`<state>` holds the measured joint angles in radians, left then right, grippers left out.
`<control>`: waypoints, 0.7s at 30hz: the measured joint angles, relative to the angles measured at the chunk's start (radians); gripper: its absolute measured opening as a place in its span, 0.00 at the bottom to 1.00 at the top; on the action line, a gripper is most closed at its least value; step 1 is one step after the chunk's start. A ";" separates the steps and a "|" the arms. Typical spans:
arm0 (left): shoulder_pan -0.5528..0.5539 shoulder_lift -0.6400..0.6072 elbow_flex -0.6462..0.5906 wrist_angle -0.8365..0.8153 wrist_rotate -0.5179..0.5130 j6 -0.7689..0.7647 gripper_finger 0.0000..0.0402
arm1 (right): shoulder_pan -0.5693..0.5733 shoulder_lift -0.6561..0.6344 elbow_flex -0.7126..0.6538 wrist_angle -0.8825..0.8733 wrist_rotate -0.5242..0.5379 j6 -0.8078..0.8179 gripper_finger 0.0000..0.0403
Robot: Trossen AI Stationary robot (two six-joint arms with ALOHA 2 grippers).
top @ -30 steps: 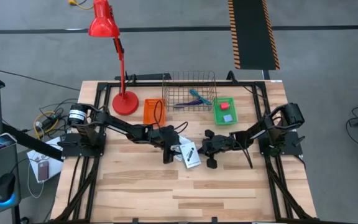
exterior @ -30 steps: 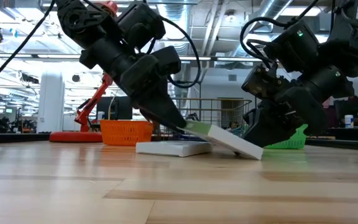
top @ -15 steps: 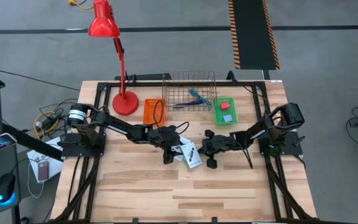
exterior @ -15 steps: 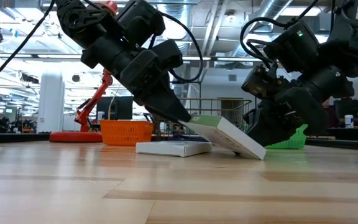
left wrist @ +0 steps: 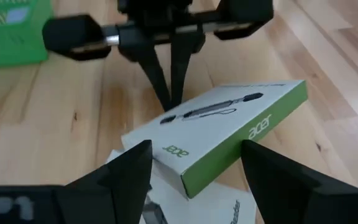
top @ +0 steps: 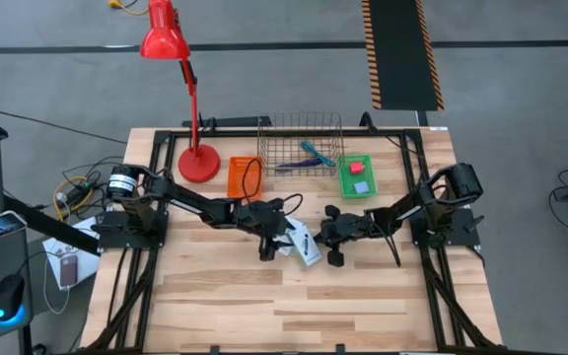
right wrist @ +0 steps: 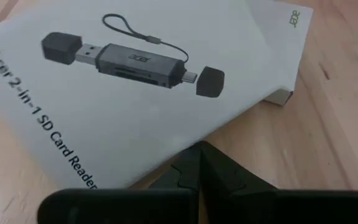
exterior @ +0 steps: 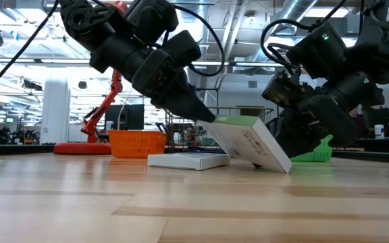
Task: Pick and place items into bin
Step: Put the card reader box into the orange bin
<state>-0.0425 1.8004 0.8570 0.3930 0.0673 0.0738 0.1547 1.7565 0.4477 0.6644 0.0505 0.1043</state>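
Observation:
A flat white packet with a green side and dark print stands tilted at mid-table, one end raised. My left gripper is part open around that raised end. My right gripper is shut, its tips at the packet's low end. A second white packet lies flat on the table beneath. The wire bin at the far edge holds the dark blue pen and the teal-handled tool. A small red block sits in a green tray. My left gripper holds the packet's raised end between its two fingers, coming slanting down from the table's left. The packet is tilted, with its opposite low edge on the table. My right gripper sets its shut fingertips against the packet's low edge, coming slanting down from the table's right. In the left wrist view the tips meet the packet's far edge.
A red desk lamp and a small orange basket stand at the far left, beside the wire bin. Bare wooden table stretches toward the near edge. Cables and gear lie off the table's left side.
My left gripper has risen and carried the packet's end up with it. The packet now stands steeper. Its low end has stayed on the table by my right gripper, which kept still.

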 joint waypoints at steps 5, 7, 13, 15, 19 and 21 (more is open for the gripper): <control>0.000 0.000 0.001 0.031 0.000 0.032 0.58 | 0.000 0.000 0.000 0.001 0.000 0.000 0.00; 0.000 0.000 0.001 0.036 -0.001 0.051 0.58 | 0.000 0.000 0.000 0.001 0.000 0.000 0.00; 0.000 0.000 0.001 0.033 -0.024 0.101 0.58 | 0.000 0.000 0.000 0.000 0.000 0.000 0.00; 0.000 0.000 0.001 0.036 -0.029 0.108 0.58 | 0.000 0.000 0.000 0.000 0.000 0.000 0.00; 0.000 -0.001 0.001 0.062 -0.046 0.131 0.58 | 0.000 0.000 0.000 0.000 0.000 0.000 0.00; 0.000 -0.001 0.001 0.073 -0.056 0.145 0.58 | 0.000 0.000 0.000 0.000 -0.001 0.000 0.00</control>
<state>-0.0429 1.7992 0.8585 0.4665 0.0112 0.2191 0.1543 1.7565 0.4480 0.6647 0.0498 0.1043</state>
